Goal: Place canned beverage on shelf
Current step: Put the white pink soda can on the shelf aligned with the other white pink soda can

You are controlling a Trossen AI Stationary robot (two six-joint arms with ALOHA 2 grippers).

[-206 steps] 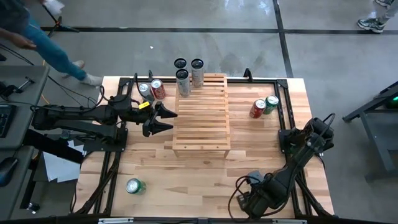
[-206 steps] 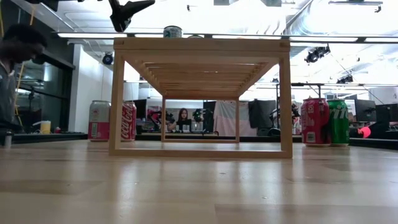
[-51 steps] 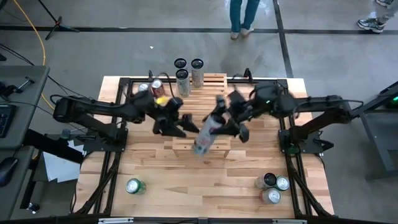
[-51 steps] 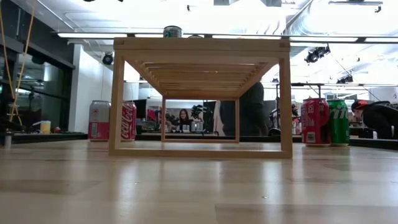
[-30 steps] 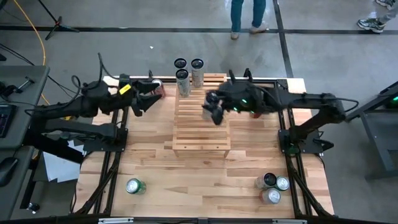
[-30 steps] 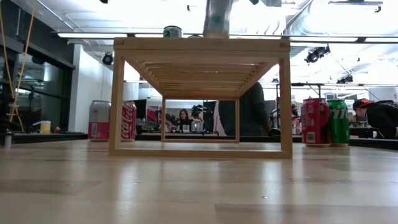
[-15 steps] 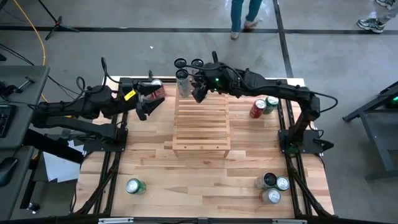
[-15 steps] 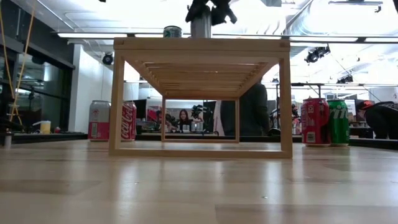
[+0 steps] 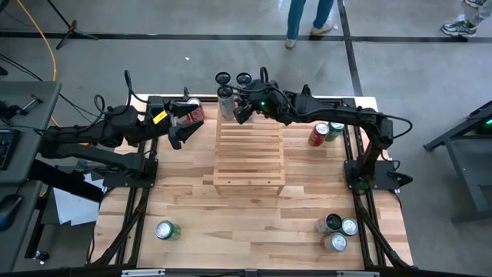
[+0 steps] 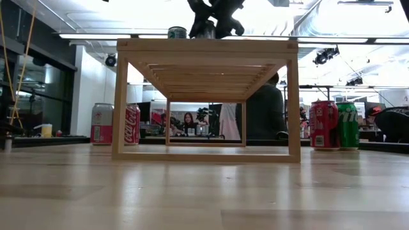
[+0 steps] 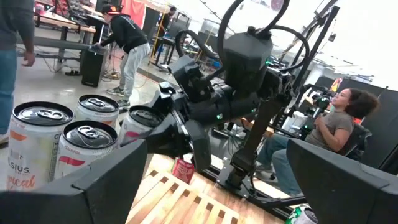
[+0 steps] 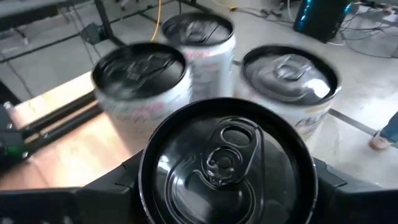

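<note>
The right gripper [image 9: 243, 106] has its jaws closed around a tall silver can [image 12: 227, 165], standing it upright at the far end of the shelf [image 9: 248, 150], just beside three more tall cans [image 9: 223, 79]. The left gripper [image 9: 180, 127] hovers off the shelf's left side with its jaws spread wide and empty, near a red can [image 9: 194, 112]. A red can and a green can [image 9: 335, 128] stand right of the shelf.

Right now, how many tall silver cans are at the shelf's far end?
4. Three tall silver cans stand clustered; the fourth is in the right end effector, beside them.
</note>
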